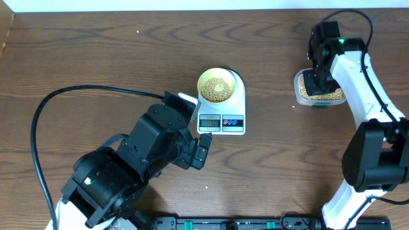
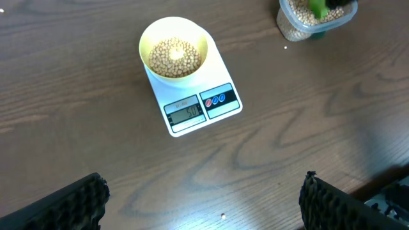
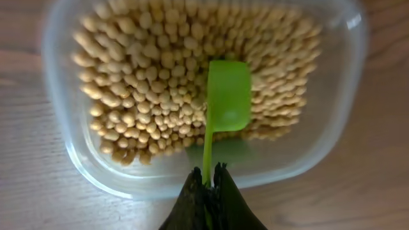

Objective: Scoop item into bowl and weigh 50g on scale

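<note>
Left wrist view: soybeans (image 2: 174, 56) heaped in pale yellow bowl (image 2: 151, 38); bowl sits on white kitchen scale (image 2: 192, 91). LCD (image 2: 185, 114) seems to read 50, last digit blurred. Red and blue buttons (image 2: 217, 99) beside it. Left tool (image 2: 203, 185) hovers short of scale, fingers spread wide, holding nothing. Right arm (image 1: 358, 76) reaches to clear tub (image 3: 64, 150) of more beans, well right of scale. Right tool (image 3: 209, 176) points down, pinching handle of green scoop (image 3: 228, 96). Brown wood surface (image 1: 96, 57).

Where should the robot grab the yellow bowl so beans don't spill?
Probably the rim of the bowl, from above, one finger inside, one outside. It stands upright on the scale, and the beans lie below the rim, leaving wall to pinch.
</note>
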